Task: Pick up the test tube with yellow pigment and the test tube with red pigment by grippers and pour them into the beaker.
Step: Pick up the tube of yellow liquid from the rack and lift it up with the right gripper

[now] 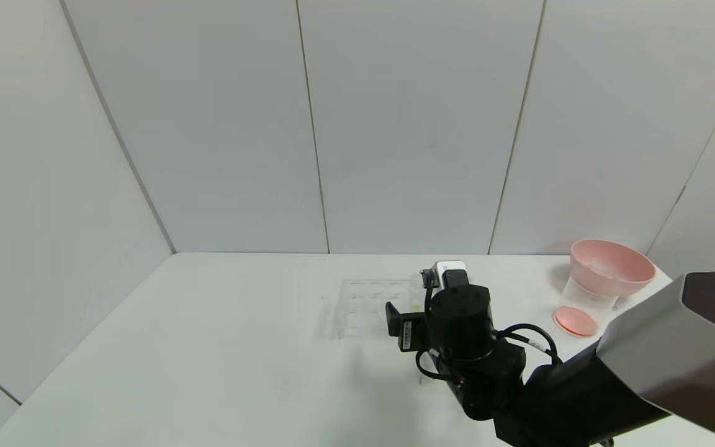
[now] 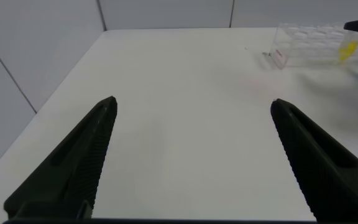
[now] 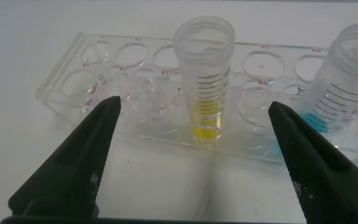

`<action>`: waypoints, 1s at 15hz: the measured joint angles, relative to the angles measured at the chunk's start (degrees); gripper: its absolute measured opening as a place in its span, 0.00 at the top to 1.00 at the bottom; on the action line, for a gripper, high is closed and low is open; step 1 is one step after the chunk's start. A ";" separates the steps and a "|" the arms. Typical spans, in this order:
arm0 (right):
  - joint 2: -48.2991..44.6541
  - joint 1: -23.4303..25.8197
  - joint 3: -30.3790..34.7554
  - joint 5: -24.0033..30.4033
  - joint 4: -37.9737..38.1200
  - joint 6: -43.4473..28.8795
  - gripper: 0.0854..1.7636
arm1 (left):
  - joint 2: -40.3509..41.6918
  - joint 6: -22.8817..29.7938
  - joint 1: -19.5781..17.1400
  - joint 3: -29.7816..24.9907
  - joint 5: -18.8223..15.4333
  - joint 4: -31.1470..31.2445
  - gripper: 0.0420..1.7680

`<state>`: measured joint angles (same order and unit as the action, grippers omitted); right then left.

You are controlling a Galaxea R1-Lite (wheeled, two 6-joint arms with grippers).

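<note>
The test tube with yellow pigment (image 3: 205, 81) stands upright in the clear many-holed rack (image 3: 104, 81), with yellow liquid at its bottom. My right gripper (image 3: 194, 104) is open, its fingers wide apart on either side of this tube, a little short of it and touching nothing. In the head view the right arm (image 1: 457, 316) hangs over the rack (image 1: 367, 301). My left gripper (image 2: 192, 102) is open and empty over bare table, far from the rack (image 2: 309, 43). The beaker (image 1: 584, 297) stands at the far right by the pink bowl. No tube with red pigment shows.
A tube with blue liquid (image 3: 347, 87) stands in the rack beside the yellow one. A pink bowl (image 1: 612, 267) and a flat pink disc (image 1: 575, 321) are at the table's back right corner. White walls close the back and left.
</note>
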<state>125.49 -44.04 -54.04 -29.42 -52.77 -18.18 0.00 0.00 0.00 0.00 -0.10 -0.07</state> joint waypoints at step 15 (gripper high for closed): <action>2.66 1.18 -3.67 0.11 2.63 0.11 0.68 | 0.00 0.00 0.00 0.00 0.02 0.00 0.00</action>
<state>128.15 -42.86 -57.71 -29.31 -50.14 -18.07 0.00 0.00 0.00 0.00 -0.07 -0.07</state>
